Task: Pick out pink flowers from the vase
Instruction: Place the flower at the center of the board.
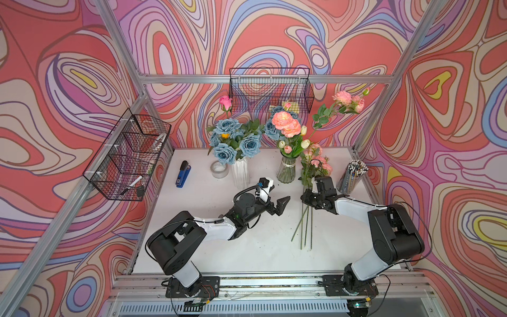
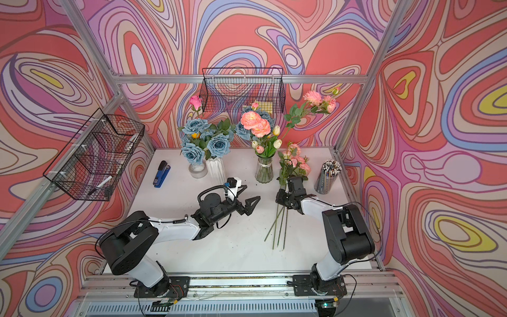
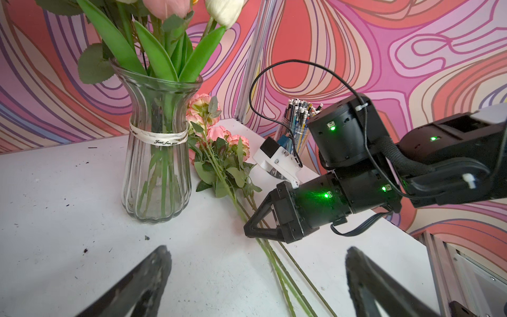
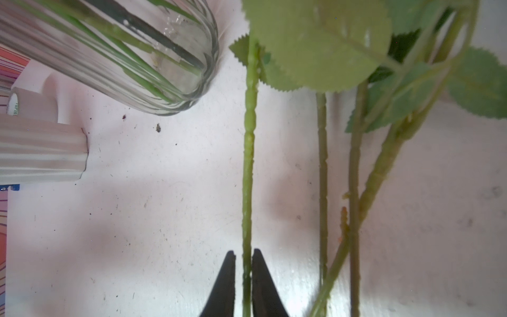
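Nearest the arm bases, the bare ends of several green stems (image 4: 354,170) fan out flat on the white tabletop (image 1: 219,247). They belong to the pink flowers (image 1: 319,162) already lying outside the vase. Their blooms point toward the back, between the glass vase and the pencil cup.

The right end effector (image 4: 243,255) sits low over one of these stems. Its fingers are barely apart with the stem between them, and a sliver of tabletop shows beside it, so it is not clamped. The left end effector (image 3: 258,250) hovers just to the left, fingers spread wide and empty.

Further back, the ribbed glass vase (image 1: 286,171) has a ribbon (image 3: 157,137) round its waist. It holds:
- peach-pink blooms (image 1: 285,123)
- cream tulips (image 1: 306,143)
- a small pink bud (image 1: 287,149)
- a long pink rose spray (image 1: 347,100) leaning out to the right

Left of it, the white ribbed vase (image 1: 241,174) holds dusty-blue roses (image 1: 233,140) and one magenta rose (image 1: 225,102). The clear cup (image 1: 349,179) at the right edge is packed with pencils (image 1: 356,166).

On the walls, the side wire basket (image 1: 129,156) holds a marker (image 1: 131,185). The back wire basket (image 1: 271,90) holds a yellowish pad (image 1: 289,105).
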### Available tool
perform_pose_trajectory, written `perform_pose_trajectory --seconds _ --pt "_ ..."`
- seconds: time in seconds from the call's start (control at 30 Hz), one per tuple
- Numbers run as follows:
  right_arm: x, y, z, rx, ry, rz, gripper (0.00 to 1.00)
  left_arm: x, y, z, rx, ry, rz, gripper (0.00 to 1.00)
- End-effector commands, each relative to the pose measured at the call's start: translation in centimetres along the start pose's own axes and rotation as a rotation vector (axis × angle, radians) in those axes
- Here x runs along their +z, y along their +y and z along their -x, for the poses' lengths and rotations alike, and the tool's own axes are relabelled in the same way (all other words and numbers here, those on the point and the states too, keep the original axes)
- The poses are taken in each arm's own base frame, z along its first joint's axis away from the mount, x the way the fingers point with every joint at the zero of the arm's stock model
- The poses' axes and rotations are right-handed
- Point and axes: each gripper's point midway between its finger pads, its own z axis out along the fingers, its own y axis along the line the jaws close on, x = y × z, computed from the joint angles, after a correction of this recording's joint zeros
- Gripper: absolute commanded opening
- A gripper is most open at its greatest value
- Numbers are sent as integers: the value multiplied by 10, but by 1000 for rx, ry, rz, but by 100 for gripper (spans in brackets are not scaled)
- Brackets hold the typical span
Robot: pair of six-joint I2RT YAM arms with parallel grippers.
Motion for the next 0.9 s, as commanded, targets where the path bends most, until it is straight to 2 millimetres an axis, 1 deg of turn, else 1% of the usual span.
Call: perform_pose_trajectory --seconds 0.0,0.2,0.33,0.43,0.57,0.7,0.8,0.87 --pt "-2 3 1 -13 -10 24 19 7 0 -6 -21 7 4 100" --pt "-10 10 6 -21 -21 46 24 14 -4 -12 -56 10 -20 100" --pt "-23 23 17 -33 -51 75 28 20 -2 -16 -53 21 -4 100" --pt "-35 29 26 -51 -83 83 33 24 3 -20 -54 29 20 100" --pt "-50 35 38 -85 -132 81 43 26 15 -22 -31 38 88 100" --pt "-62 36 57 -110 -198 62 55 29 39 -17 13 58 234 100" --pt "-72 35 76 -112 -272 71 65 22 55 -16 46 68 329 100" --pt "-78 31 91 -88 -326 91 71 14 63 -18 57 55 363 100"
